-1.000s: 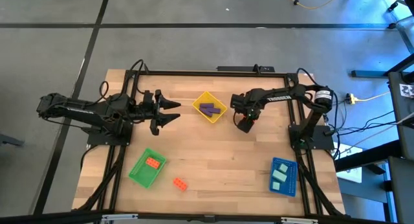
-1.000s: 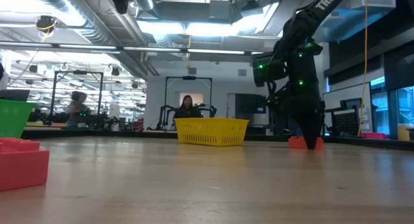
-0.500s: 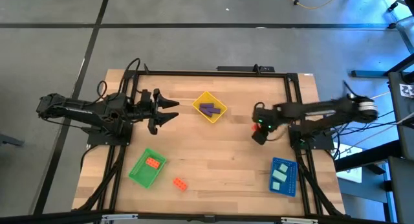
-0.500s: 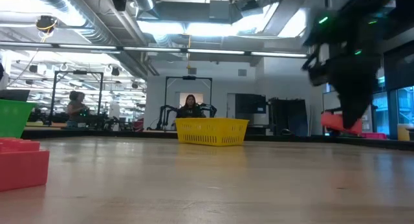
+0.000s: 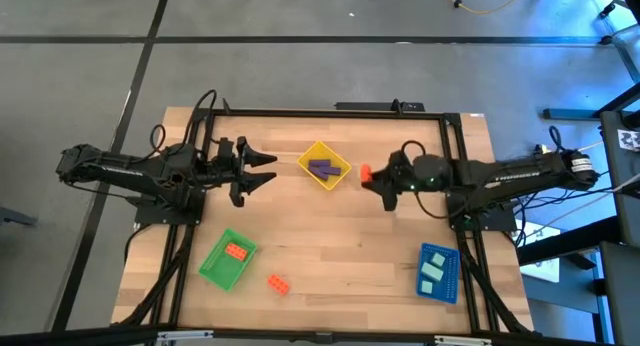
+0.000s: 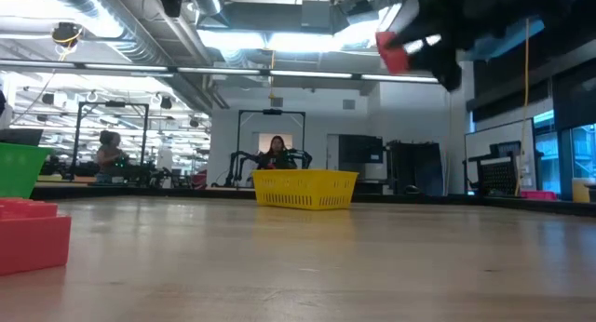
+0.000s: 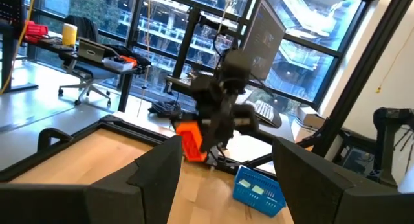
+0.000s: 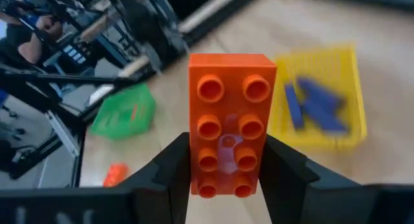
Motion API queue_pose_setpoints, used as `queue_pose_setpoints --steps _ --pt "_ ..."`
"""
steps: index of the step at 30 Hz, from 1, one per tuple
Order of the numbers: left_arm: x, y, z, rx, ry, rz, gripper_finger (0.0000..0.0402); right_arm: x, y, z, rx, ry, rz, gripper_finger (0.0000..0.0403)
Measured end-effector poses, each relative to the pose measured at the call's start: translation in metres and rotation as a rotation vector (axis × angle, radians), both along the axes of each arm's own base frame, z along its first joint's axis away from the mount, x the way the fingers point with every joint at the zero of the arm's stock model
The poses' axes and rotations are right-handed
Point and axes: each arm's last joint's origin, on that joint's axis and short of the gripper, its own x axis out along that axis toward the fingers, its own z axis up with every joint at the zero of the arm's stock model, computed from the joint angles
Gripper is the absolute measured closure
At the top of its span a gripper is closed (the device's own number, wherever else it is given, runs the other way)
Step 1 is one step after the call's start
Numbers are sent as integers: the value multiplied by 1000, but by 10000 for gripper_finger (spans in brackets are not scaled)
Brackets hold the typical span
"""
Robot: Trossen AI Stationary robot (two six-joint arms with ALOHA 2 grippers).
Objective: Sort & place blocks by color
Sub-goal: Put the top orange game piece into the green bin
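Note:
My right gripper (image 5: 372, 176) is shut on an orange-red studded block (image 5: 365, 172), high above the table just right of the yellow tray (image 5: 323, 166), which holds purple blocks (image 5: 320, 169). In the low view the block (image 6: 393, 54) shows near the top of the picture. A second orange block (image 5: 236, 251) lies in the green tray (image 5: 228, 258), and a third (image 5: 278, 283) lies flat on the table beside it. Mint blocks (image 5: 432, 271) lie in the blue tray (image 5: 437, 273). My left gripper (image 5: 262, 171) waits open, left of the yellow tray. My right gripper pinches the orange block between its two fingers (image 8: 169, 172), one on each long side (image 8: 194, 169), at its lower end. The fingers come roughly level from the table's right and lie across the block. The block is lifted clear, studs toward the wrist camera.
The yellow tray (image 8: 323, 101) lies close ahead of the held block, the green tray (image 8: 123, 111) farther off toward the near left. The table's middle (image 5: 340, 236) is bare wood. The loose orange block (image 6: 33, 243) sits close to the low camera.
My right gripper has picked the orange block up from the table right of the yellow tray. It first swung toward the right edge, then rose high and came back toward the yellow tray, tipping from pointing down to roughly level. The block has been lifted clear.

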Motion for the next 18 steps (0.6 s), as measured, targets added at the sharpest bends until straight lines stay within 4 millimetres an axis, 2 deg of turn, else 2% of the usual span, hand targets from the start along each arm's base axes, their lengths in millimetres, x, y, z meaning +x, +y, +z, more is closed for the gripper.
queue_pose_setpoints --steps 4,6,15,18 --pt "0 0 0 0 0 3 170 6 0 30 -116 -71 35 259" --pt "0 0 0 0 0 3 170 6 0 39 -153 -90 46 259" --pt "0 0 0 -2 0 4 170 7 0 41 -175 -86 46 259" --pt "0 1 0 -60 -5 34 170 8 0 41 -175 -90 46 259"
